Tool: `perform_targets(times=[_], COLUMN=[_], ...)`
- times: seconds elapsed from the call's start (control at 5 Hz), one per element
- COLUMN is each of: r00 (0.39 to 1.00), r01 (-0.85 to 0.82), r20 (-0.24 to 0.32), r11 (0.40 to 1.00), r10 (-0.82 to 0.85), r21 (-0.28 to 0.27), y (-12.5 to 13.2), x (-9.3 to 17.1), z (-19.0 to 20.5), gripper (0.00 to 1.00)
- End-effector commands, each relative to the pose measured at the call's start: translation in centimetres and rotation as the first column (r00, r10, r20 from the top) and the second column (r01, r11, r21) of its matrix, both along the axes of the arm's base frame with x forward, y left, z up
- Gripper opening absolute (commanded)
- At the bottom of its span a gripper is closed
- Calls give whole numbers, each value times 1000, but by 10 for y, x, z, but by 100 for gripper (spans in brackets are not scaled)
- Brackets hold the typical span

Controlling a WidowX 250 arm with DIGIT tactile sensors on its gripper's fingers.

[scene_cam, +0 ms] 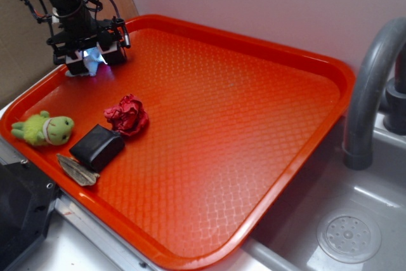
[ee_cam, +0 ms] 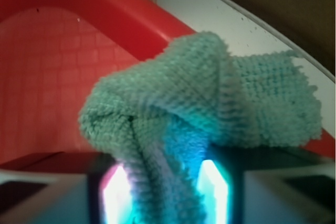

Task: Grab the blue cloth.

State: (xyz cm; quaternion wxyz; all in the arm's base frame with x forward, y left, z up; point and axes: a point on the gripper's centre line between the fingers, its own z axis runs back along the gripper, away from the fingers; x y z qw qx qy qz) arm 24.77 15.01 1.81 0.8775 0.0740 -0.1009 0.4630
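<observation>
The blue cloth fills the wrist view as a bunched pale blue-grey terry rag, with a fold running down between the two lit fingers. My gripper is shut on that fold. In the exterior view the gripper hangs over the far left corner of the orange tray, and a pale bit of the blue cloth shows between the black fingers.
A dark red fabric wad, a black block, a green plush toy and a grey flat piece lie along the tray's left side. A grey faucet and a sink drain are at right.
</observation>
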Motion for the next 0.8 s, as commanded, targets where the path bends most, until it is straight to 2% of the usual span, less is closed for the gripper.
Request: perform_targets(times=[0.0,0.2,0.4,0.6], r00=[1000,1000,999,967], r01=[-12,-6,32,246], r20=[10,19,38,112], r11=[1000,1000,997,958], r10=[12,6,-29,-231], r21=[15,12,-68,-146], y=[10,10,1,-40], x=[-9,-12,-24,-48], z=[5,15,55,103], gripper=[0,0,0,0])
